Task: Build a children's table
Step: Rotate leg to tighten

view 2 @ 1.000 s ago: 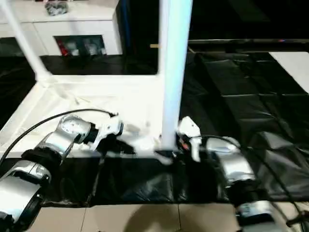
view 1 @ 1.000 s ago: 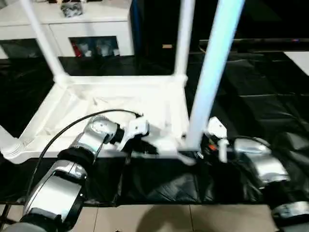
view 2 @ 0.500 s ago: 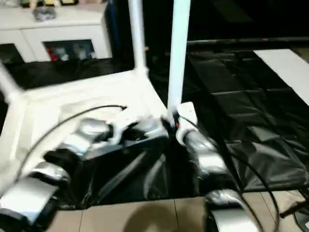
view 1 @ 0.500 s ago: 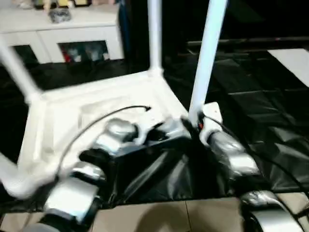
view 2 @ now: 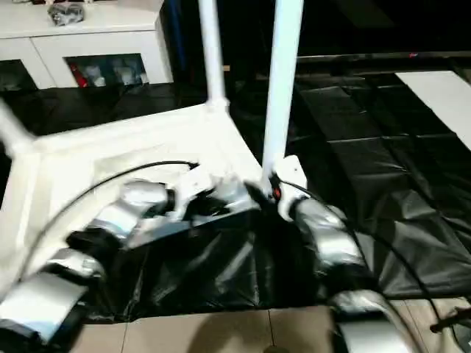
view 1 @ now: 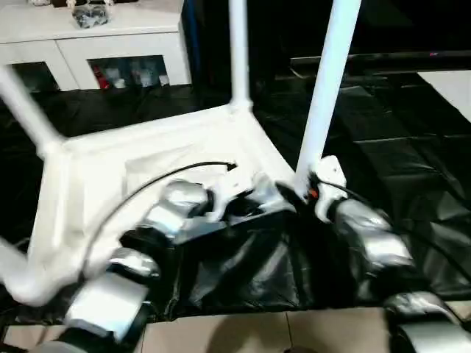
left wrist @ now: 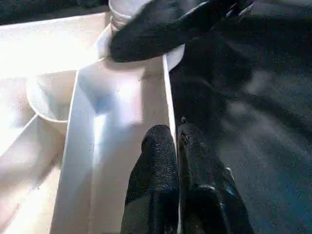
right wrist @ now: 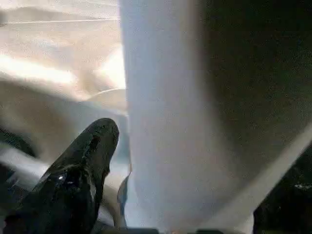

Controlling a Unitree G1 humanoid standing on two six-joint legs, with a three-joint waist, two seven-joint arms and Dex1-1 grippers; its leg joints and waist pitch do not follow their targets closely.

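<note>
Tabletop [view 1: 147, 158], white plastic and turned underside up, is lying on the black sheeting [view 1: 397, 140] that is covering the floor, with its legs standing upward from the corner sockets. The near leg [view 1: 324, 88] is rising from the tabletop's corner closest to the robot's right arm, and a second leg [view 1: 238, 51] is standing at the corner behind it; a third leg [view 1: 26, 110] is slanting up from the far corner on the robot's left.

The left pincer [left wrist: 175, 141] is sitting at the tabletop's near edge, beside the near leg's socket, its two black fingers [left wrist: 156, 161] clenched together over the thin rim wall. The right pincer [view 1: 313, 193] is sitting at the base of the near leg, one black finger [right wrist: 80, 170] lying against the tube; whether it is grasping the leg I cannot tell.

Beyond the tabletop, a white cabinet [view 1: 110, 44] with glass doors is standing against the dark background.
</note>
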